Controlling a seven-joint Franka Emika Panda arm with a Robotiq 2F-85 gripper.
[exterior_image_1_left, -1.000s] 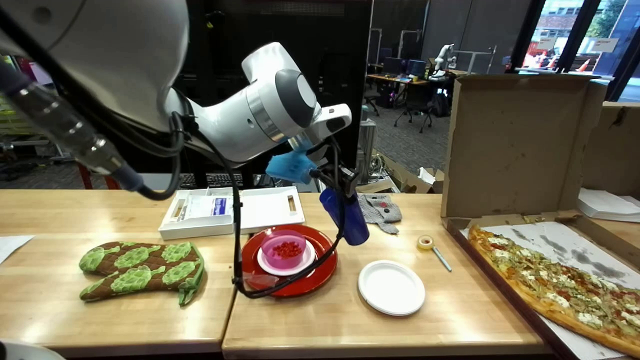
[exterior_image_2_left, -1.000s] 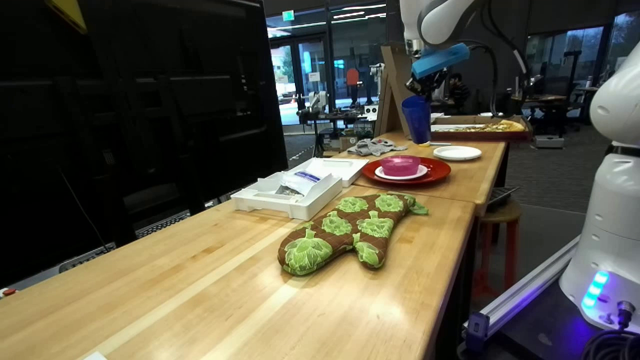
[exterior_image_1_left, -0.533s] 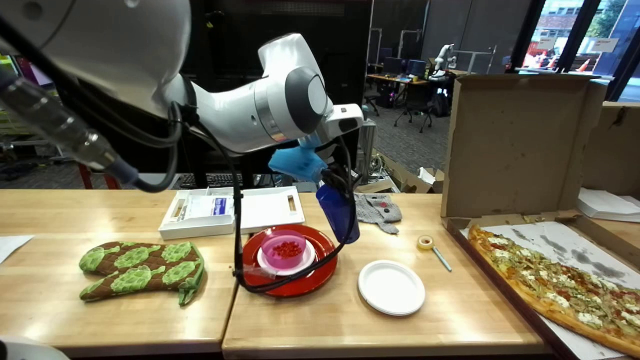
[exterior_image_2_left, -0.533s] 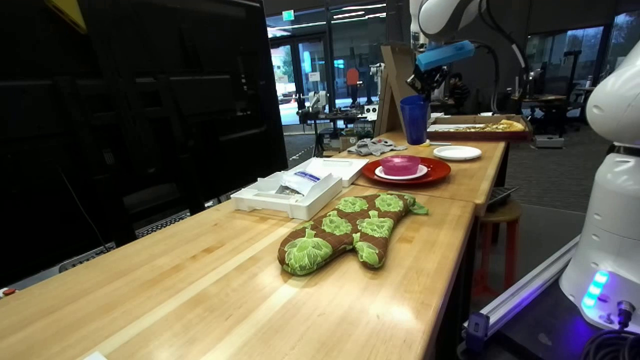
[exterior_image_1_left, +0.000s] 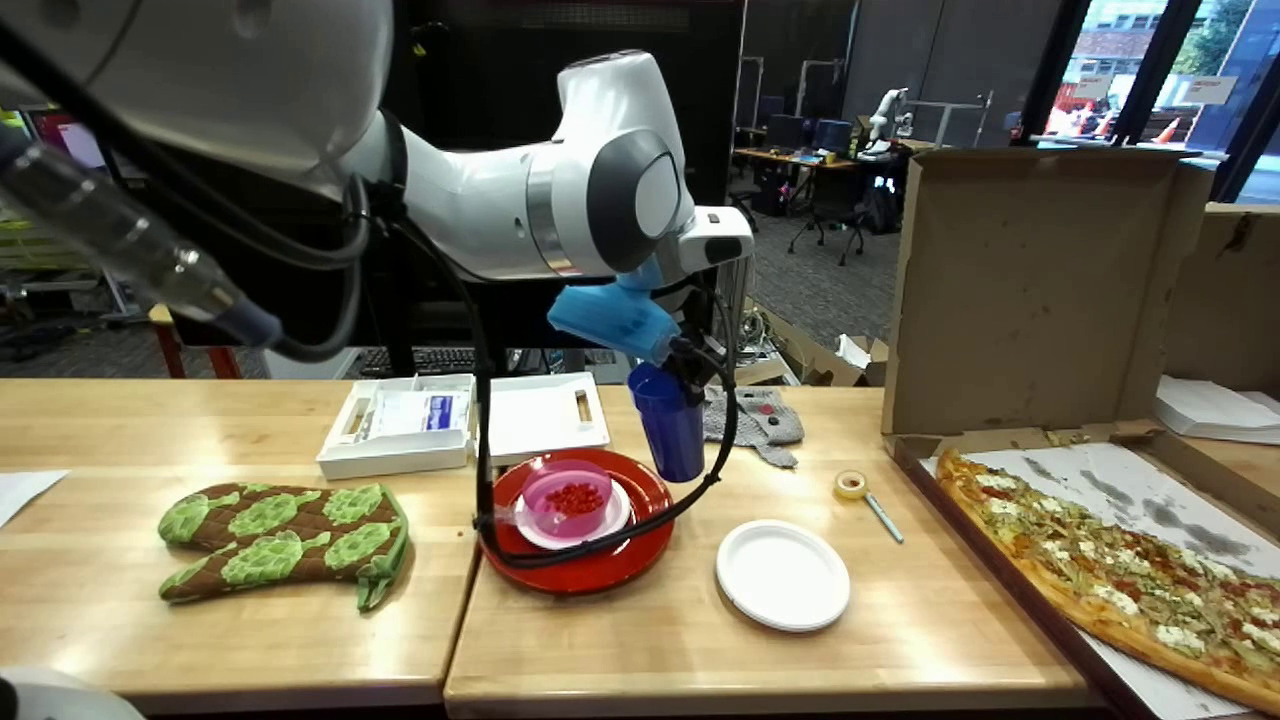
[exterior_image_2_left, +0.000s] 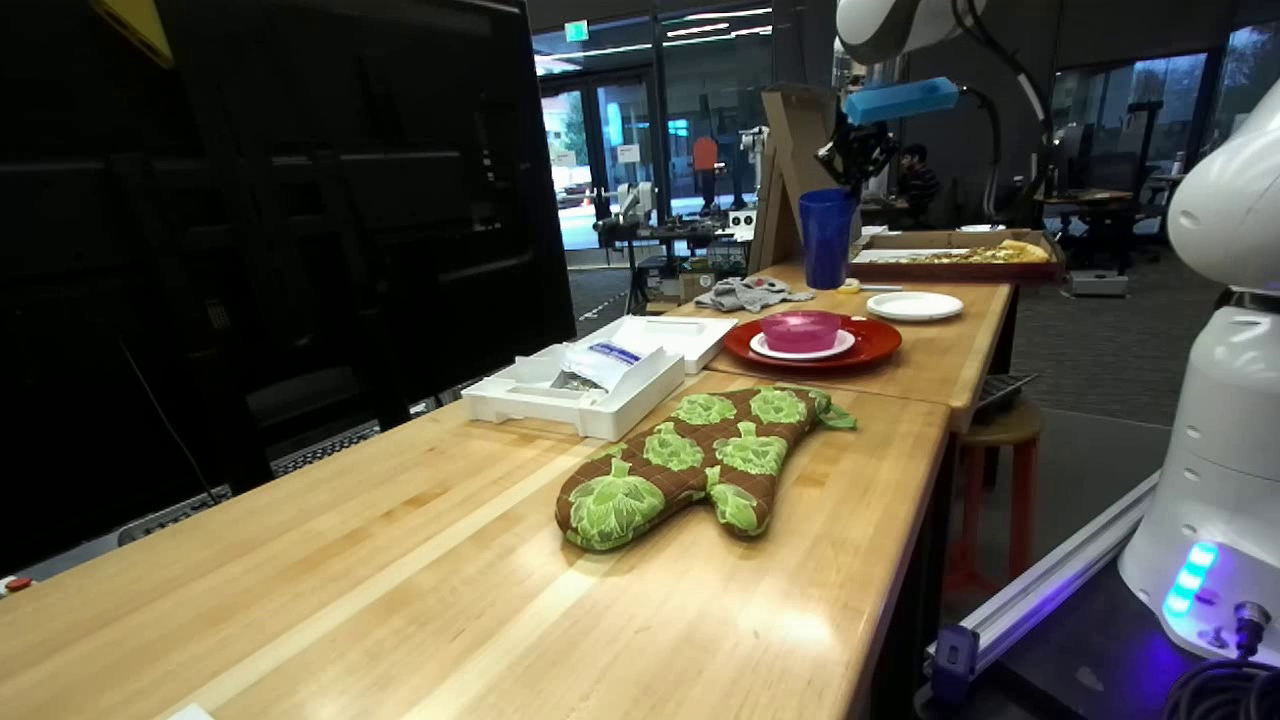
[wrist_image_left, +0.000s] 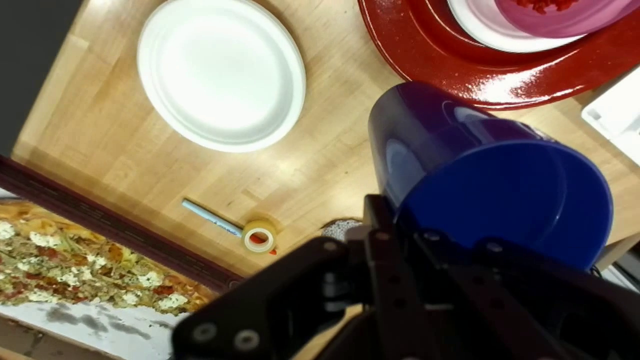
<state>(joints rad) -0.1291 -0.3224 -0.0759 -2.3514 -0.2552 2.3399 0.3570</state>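
My gripper (exterior_image_1_left: 697, 368) is shut on the wall of a blue cup (exterior_image_1_left: 672, 425), near its rim. In the wrist view the cup (wrist_image_left: 425, 135) is open end towards the camera, with the dark fingers (wrist_image_left: 395, 220) at its rim; its visible inside is plain blue. The cup hangs above the table, nearly upright with a slight lean, beside the red plate (exterior_image_1_left: 648, 492). A small white plate and a pink bowl (exterior_image_1_left: 540, 492) with red bits stand on the red plate. A white paper plate (exterior_image_1_left: 783, 575) lies nearby. Both exterior views show the cup (exterior_image_2_left: 827, 240).
A tape roll (exterior_image_1_left: 851, 486), a marker (exterior_image_1_left: 884, 518) and a grey cloth (exterior_image_1_left: 765, 422) lie on the table. An open pizza box (exterior_image_1_left: 1040, 300) holds pizza (exterior_image_1_left: 1110, 580). A white tray box (exterior_image_1_left: 540, 415) and a green-brown oven mitt (exterior_image_1_left: 285, 540) are also there. A cable hangs before the red plate.
The cup has turned from a clear tilt to nearly upright, its base swinging towards the red plate. The wrist has rotated. The gripper keeps its hold.
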